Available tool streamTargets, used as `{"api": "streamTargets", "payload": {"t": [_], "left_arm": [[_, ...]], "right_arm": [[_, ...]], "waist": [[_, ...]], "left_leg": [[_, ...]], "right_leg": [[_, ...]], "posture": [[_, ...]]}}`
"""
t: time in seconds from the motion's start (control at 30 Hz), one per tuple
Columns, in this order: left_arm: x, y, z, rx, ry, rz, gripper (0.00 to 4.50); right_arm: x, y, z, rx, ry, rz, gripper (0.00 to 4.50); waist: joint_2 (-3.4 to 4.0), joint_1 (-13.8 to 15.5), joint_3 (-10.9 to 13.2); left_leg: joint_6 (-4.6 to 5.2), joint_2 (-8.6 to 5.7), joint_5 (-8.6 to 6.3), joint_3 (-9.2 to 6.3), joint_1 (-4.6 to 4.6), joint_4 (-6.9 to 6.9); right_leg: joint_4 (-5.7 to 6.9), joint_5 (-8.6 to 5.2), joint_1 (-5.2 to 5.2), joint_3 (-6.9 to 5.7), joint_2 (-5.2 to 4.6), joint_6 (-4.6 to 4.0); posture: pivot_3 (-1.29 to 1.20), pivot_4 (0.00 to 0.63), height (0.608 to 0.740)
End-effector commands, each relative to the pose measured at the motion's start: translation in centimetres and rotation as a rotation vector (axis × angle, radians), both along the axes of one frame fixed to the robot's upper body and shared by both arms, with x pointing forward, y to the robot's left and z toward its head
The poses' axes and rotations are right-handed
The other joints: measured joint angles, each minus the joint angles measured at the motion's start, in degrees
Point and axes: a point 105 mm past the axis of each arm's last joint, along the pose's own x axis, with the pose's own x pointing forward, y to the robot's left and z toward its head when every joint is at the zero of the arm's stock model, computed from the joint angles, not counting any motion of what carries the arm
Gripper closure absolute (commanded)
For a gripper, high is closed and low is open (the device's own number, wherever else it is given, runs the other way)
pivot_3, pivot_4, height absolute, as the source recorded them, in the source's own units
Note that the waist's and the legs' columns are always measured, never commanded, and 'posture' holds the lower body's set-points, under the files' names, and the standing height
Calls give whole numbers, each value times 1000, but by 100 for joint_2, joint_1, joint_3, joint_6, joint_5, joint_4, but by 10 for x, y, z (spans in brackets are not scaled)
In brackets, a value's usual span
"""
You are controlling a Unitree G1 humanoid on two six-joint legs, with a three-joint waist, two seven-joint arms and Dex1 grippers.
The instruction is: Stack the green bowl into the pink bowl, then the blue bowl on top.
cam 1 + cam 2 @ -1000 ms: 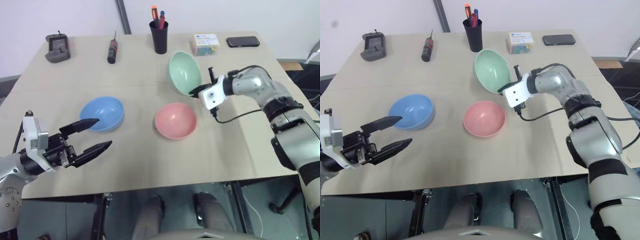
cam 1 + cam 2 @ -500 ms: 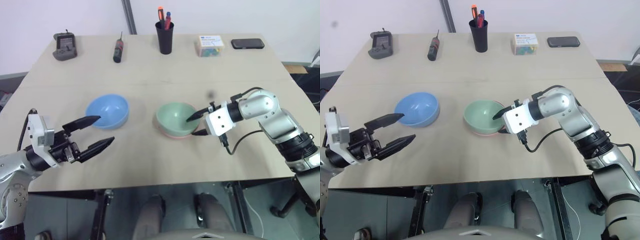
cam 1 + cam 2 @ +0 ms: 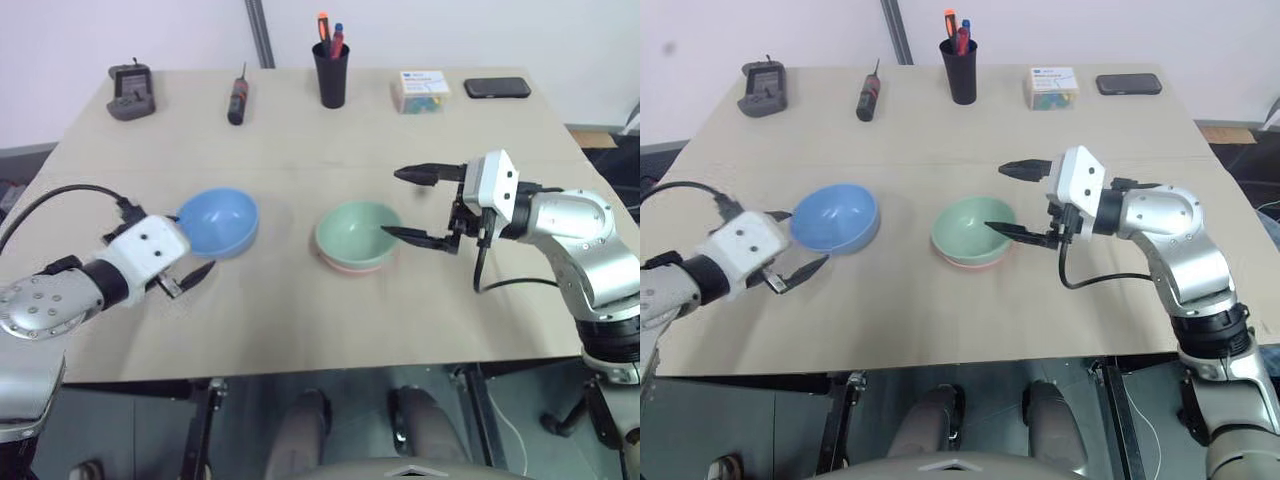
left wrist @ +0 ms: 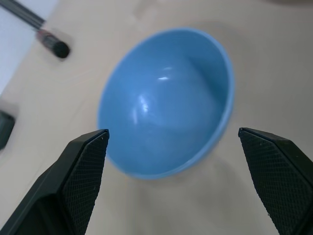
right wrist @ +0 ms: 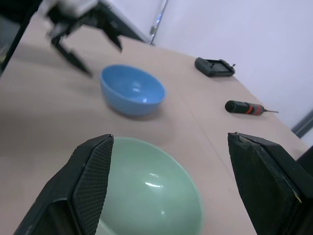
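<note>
Green bowl (image 3: 356, 228) now sits inside the pink bowl (image 3: 350, 265), released by the right claw (image 3: 408, 205), which has pulled back with its 2 fingers spread wide.
Lower left of the frame, the left claw (image 3: 790, 250) has moved up to the near side of the blue bowl (image 3: 218, 220), fingers wide, holding nothing. At centre, only a pink rim shows under the green bowl; the right claw hovers just right of it, 1 finger over the rim. Along the far edge of the bench (image 3: 300, 320): a grey device (image 3: 130, 92), a screwdriver (image 3: 237, 98), a black pen cup (image 3: 330, 74), a small box (image 3: 420, 90), a phone (image 3: 497, 87).
</note>
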Motion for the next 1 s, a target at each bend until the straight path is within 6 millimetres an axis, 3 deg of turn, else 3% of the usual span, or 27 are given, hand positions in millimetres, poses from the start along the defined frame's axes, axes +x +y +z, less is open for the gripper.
{"api": "streamTargets", "payload": {"t": [0.03,0.13,0.17,0.23,0.37,0.43,0.57,0.83,0.93,1.0], "left_arm": [[1,-14,-1,67,26,-62,0],[9,-17,-11,97,63,-74,0],[13,-16,-12,103,63,-61,398],[19,-16,-14,105,71,-52,715],[28,-13,-18,122,80,-41,2212],[31,-12,-21,129,87,-39,3182],[34,-19,-22,114,91,-62,4464],[31,-34,-4,92,92,-167,4491],[34,-38,9,88,60,-201,4491],[33,-52,25,50,29,-270,4491]], "right_arm": [[-11,3,14,44,-48,-1,585],[-14,6,14,55,-42,-4,585],[-14,7,14,58,-39,-1,553],[-17,8,13,54,-34,8,553],[-21,10,10,37,-26,22,553],[-23,11,10,35,-24,22,553],[-24,12,10,32,-17,14,553],[-24,8,9,27,3,-23,553],[-24,3,7,19,5,-45,553],[-23,-2,5,16,8,-67,553]], "waist": [[1,-9,1],[1,-13,1],[1,-11,1],[0,0,1],[0,-6,1],[0,-9,1],[-1,-3,1],[-2,-2,1],[-2,0,1],[-2,14,1]], "left_leg": [[0,0,0,1,0,0],[0,2,0,6,0,0],[0,2,0,5,-1,-1],[0,2,0,-1,-3,0],[0,0,0,2,-4,1],[0,1,0,1,-5,1],[1,1,0,0,-5,1],[1,1,0,-2,-8,2],[0,1,0,-4,-9,2],[0,0,0,-3,-8,3]], "right_leg": [[0,0,0,1,0,0],[-2,0,-2,3,0,1],[-2,0,-2,2,1,1],[-1,-1,-2,-3,4,1],[-3,0,-2,0,4,1],[-3,0,-2,0,4,1],[-2,0,-2,-1,4,1],[-2,-1,-2,-2,4,1],[-2,-1,-2,-4,4,1],[-2,-1,-2,-4,3,2]], "posture": [[0,150,740],[0,150,740],[0,150,740],[0,150,740],[0,150,740],[0,150,740],[0,150,740],[0,150,740],[0,150,740],[0,150,740]]}}
